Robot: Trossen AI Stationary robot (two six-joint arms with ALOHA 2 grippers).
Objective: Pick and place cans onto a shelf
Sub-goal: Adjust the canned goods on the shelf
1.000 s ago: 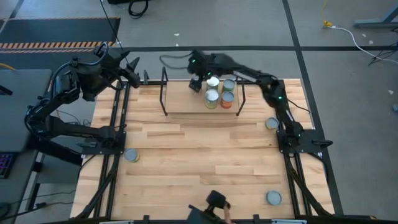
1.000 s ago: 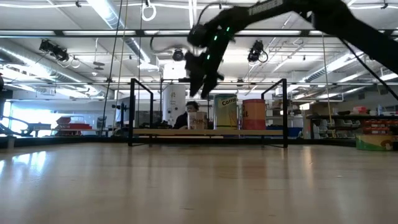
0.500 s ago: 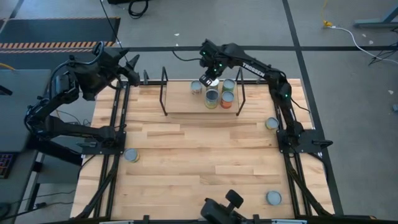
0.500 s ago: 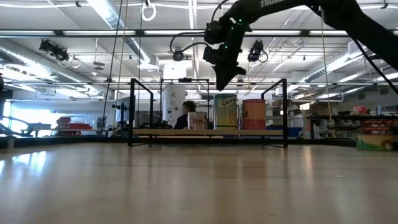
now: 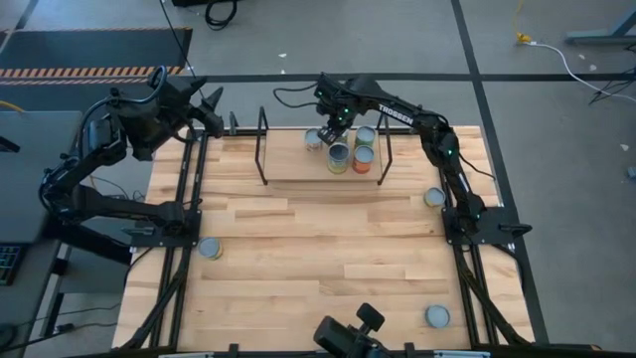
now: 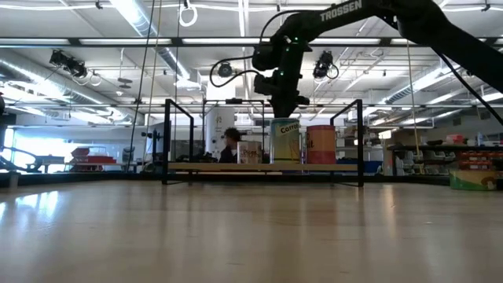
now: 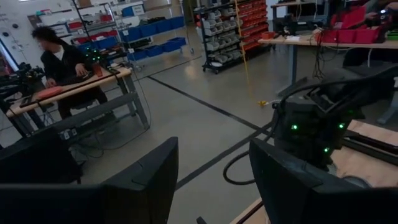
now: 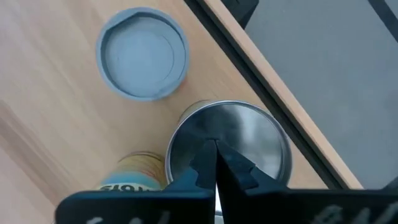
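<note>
Now my right end effector (image 5: 330, 132) hangs pressed together and empty above the cans (image 5: 339, 157) on the shelf (image 5: 288, 169), so next I must fetch a stray can (image 5: 434, 197) off the worktop (image 5: 318, 249).

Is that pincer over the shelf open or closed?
Closed: the right pincer has its fingertips pressed together, empty, above a can's shiny lid.

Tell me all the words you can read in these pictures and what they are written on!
"TROSSEN": on the right arm, white letters, seen in the low view.
"Carrot": partly readable on the green-labelled can on the shelf.
The labels of the small can and the orange can are too blurred to read.
Label at the right wrist view's edge: cut off, unreadable.
</note>
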